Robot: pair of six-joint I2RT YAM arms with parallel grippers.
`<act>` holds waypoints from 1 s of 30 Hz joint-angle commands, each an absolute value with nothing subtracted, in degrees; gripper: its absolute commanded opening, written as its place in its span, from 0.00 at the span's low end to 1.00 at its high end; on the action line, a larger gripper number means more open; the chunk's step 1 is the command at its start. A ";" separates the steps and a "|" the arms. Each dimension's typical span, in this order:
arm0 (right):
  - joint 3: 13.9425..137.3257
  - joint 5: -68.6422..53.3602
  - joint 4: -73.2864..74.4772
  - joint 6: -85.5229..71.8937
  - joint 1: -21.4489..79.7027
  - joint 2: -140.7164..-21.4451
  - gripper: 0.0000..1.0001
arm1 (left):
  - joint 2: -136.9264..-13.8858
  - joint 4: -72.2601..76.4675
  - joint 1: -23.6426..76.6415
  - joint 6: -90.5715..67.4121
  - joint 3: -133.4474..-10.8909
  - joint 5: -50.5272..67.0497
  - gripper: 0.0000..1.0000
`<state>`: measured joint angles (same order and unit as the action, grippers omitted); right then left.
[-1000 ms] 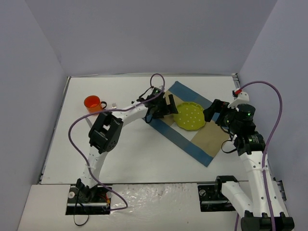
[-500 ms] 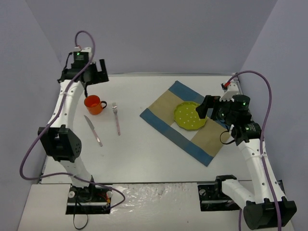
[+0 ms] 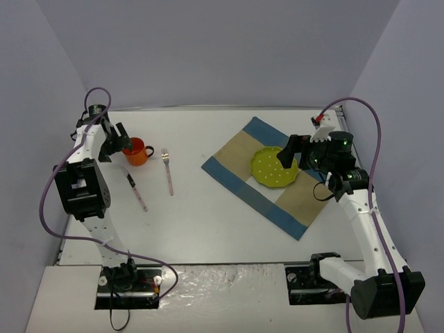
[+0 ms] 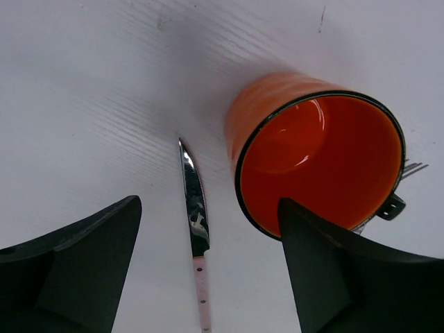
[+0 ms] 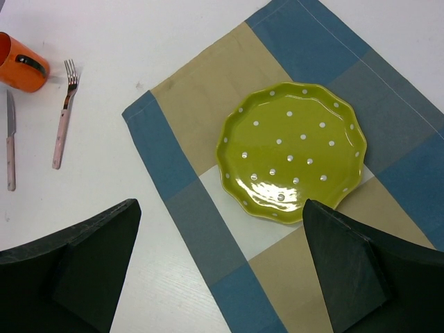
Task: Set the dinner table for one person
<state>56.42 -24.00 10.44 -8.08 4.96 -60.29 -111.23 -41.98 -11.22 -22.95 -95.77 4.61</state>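
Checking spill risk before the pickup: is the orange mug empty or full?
Empty. The left wrist view looks into the orange mug and shows only its bare, glossy orange inside, with no liquid or contents visible.

- The placemat lay on the right half of the dinner table, set at a slant to the table's edges.
- The plate sat on the placemat, near its middle.
- The mug stood at the far left, well apart from the placemat.
- The fork lay just right of the mug, between it and the placemat.
- The knife lay nearer than the mug, left of the fork.
- My left gripper hung at the mug's left side, and my right gripper hung over the plate's right edge.
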 commanded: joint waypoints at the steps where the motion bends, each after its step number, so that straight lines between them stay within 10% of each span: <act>1: 58.54 -25.11 6.15 -6.86 5.24 -60.56 1.00 | -110.54 -38.20 -12.60 -24.87 -98.23 5.01 0.73; 30: 61.59 -21.93 4.66 -5.11 17.18 -65.68 0.95 | -114.88 -34.66 -12.43 -25.34 -102.23 8.79 0.01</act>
